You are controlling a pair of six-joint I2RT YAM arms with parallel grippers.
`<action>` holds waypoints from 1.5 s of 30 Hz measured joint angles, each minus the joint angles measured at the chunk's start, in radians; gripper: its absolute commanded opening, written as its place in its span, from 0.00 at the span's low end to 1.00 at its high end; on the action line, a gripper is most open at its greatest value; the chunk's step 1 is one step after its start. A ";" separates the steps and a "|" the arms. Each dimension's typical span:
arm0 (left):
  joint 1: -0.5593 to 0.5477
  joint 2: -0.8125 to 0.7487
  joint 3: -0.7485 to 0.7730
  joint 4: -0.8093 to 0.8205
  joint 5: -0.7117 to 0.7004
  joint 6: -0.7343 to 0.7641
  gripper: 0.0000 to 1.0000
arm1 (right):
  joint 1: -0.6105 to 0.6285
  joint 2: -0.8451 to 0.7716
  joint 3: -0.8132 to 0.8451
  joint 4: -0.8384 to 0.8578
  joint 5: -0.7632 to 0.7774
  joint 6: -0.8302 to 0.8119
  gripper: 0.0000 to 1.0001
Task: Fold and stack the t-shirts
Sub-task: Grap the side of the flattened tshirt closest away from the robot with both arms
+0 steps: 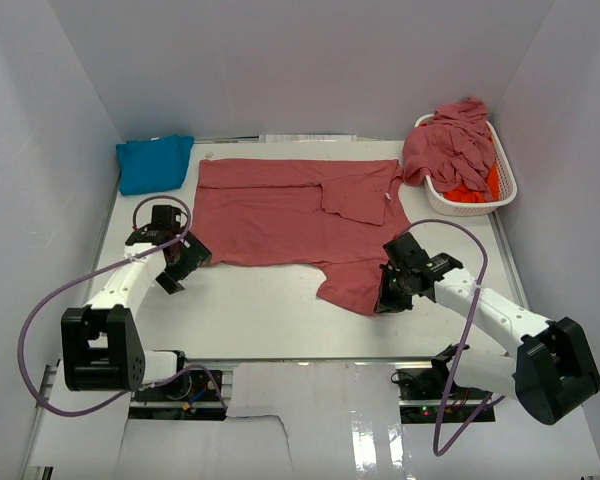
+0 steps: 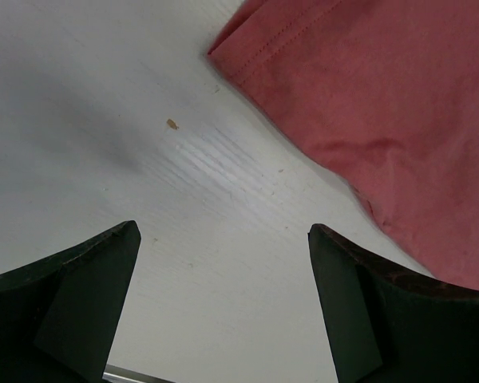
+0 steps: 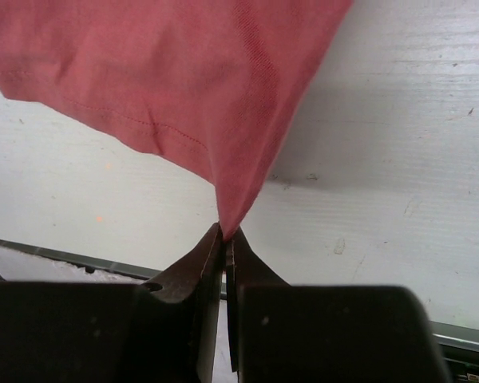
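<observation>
At the far left corner of the white worktop lies a folded turquoise blue cotton t-shirt, close behind the left arm. Nearer, the left end effector hangs low over bare worktop with its fingers spread wide and nothing between them. The left edge of the dusty rose-red cotton t-shirt lies just beside it. In the left wrist view that cloth runs past the right-hand finger, and I cannot tell whether it touches it.

This rose-red t-shirt is spread flat across the middle of the worktop, with a smaller flap folded over near its far right. A tongue of cloth reaches toward the near edge on its right side.

The right end effector is pressed together on the tip of that tongue. The right wrist view shows the fabric drawn to a point between the closed fingers, just above the worktop.

At the far right stands a white slatted plastic basket holding a heap of rose-red shirts over a bright orange shirt.
</observation>
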 measured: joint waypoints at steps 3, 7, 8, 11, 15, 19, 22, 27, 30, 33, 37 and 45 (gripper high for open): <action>0.004 0.055 0.002 0.033 -0.001 -0.011 0.98 | 0.000 -0.011 0.013 -0.007 -0.004 0.000 0.08; 0.009 0.133 0.029 0.053 -0.025 -0.016 0.96 | 0.000 -0.027 0.014 -0.017 -0.013 0.000 0.08; 0.010 0.154 0.041 0.056 -0.030 -0.019 0.95 | 0.000 -0.031 0.014 -0.021 -0.014 0.000 0.08; 0.018 0.208 0.063 0.077 -0.041 -0.029 0.93 | 0.000 -0.042 0.014 -0.027 -0.014 0.000 0.08; 0.051 0.238 0.071 0.106 -0.038 -0.048 0.79 | 0.000 -0.053 0.014 -0.034 -0.015 0.001 0.08; 0.075 0.246 0.085 0.119 -0.031 -0.061 0.79 | 0.000 -0.059 0.014 -0.039 -0.015 0.003 0.08; 0.088 0.246 0.092 0.136 -0.023 -0.071 0.78 | 0.000 -0.059 0.014 -0.043 -0.015 0.003 0.08; 0.108 0.247 0.093 0.161 0.008 -0.085 0.74 | 0.000 -0.059 0.014 -0.043 -0.015 0.004 0.08; 0.118 0.252 0.087 0.179 0.032 -0.098 0.74 | 0.000 -0.059 0.014 -0.043 -0.015 0.004 0.08; 0.122 0.261 0.076 0.188 0.044 -0.106 0.72 | 0.000 -0.059 0.014 -0.044 -0.015 0.004 0.08; 0.123 0.271 0.062 0.188 0.058 -0.110 0.69 | 0.000 -0.059 0.014 -0.044 -0.015 0.004 0.08; 0.123 0.283 0.042 0.196 0.062 -0.116 0.60 | 0.000 -0.059 0.014 -0.043 -0.015 0.005 0.08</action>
